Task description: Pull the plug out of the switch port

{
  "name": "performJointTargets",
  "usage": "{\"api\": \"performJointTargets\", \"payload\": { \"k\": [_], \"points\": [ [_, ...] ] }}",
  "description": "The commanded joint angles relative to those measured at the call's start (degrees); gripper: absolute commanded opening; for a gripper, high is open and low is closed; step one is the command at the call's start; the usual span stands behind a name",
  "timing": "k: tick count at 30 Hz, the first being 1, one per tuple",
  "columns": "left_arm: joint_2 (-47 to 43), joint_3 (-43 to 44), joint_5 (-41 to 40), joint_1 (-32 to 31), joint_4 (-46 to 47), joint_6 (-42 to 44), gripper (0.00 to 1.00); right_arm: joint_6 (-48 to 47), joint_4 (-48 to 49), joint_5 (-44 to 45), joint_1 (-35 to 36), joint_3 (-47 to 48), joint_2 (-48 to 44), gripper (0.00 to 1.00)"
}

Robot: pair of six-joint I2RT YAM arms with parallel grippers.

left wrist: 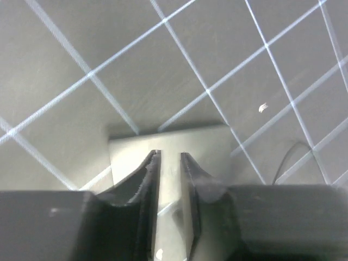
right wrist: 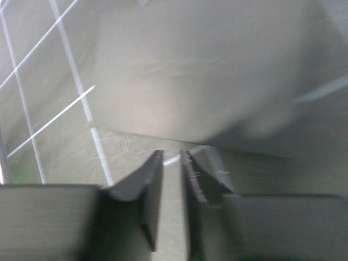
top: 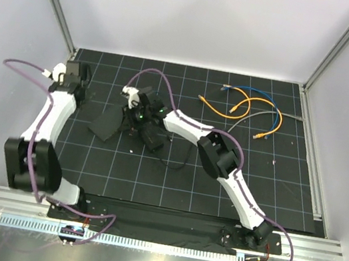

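Right pincer (right wrist: 172,156) over black gridded mat (top: 172,183), white-walled enclosure (top: 182,10)

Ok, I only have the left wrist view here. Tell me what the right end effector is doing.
Observer: In its own wrist view, the right end effector has its jaws slightly parted, with nothing between them.
Operator: Place it for me.
Observer: From the top camera it is near the middle of the mat, close to the switch, toward the switch's far left side.
Operator: Now list any loose cables.
Observer: The loose cables, orange, blue and grey, lie at the far right of the mat, well apart from the switch.
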Motion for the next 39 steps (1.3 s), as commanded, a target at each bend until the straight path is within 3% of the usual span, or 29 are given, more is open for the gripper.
{"api": "performJointTargets", "payload": {
  "k": [1,4,5,8,11,18,30,39],
  "points": [
    [-6.3,-7.3,1.6,0.1,0.4,-2.1,0.31,-0.2,3.7,0.4,-1.9,1.2,-5.5,0.31],
    [-12.2,-14.2,4.0,0.1,2.1,-4.1,0.46,-0.7,3.7,-0.4,-2.9,1.8,-5.4,0.44],
    [-14.8,-16.6,5.5,0.1,2.2,-5.0,0.5,-0.8,3.9,-0.6,-3.2,1.9,-5.3,0.54],
    [-19.5,-21.1,9.5,0.1,4.4,-7.0,0.54,-0.9,4.2,-1.3,-4.2,4.5,-3.1,0.68],
    [-22.4,-27.3,12.0,0.0,7.8,-9.0,0.57,-0.9,1.3,-2.5,-4.5,11.2,1.8,0.73],
    [-26.6,-36.3,14.9,0.1,16.0,-12.6,0.6,0.5,0.8,-2.3,-4.6,14.9,5.4,0.74],
    [-19.1,-40.2,16.1,0.1,24.2,-14.3,0.6,2.3,-1.6,-0.1,-5.2,18.4,8.2,0.72],
    [-14.2,-37.9,13.3,0.1,26.1,-13.7,0.58,2.9,-2.0,-0.6,-5.2,18.1,8.4,0.52]
  ]
}}
